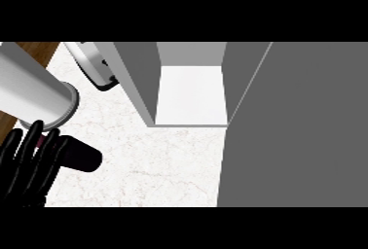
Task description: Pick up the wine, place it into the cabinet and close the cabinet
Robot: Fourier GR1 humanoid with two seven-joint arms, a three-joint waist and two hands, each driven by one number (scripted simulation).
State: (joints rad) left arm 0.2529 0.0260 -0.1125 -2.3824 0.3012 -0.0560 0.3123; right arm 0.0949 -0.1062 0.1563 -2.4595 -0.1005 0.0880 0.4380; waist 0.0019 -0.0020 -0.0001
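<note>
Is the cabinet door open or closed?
Open. The cabinet shows its white inside shelf, and the grey door swings out to the right. The wine is outside it, by the left robot hand.

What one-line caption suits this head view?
Left hand by the dark wine bottle on the marble counter, beside the open cabinet.

Marble counter point(158, 165) w/ wood edge; silver appliance point(93, 65) at back.
</note>
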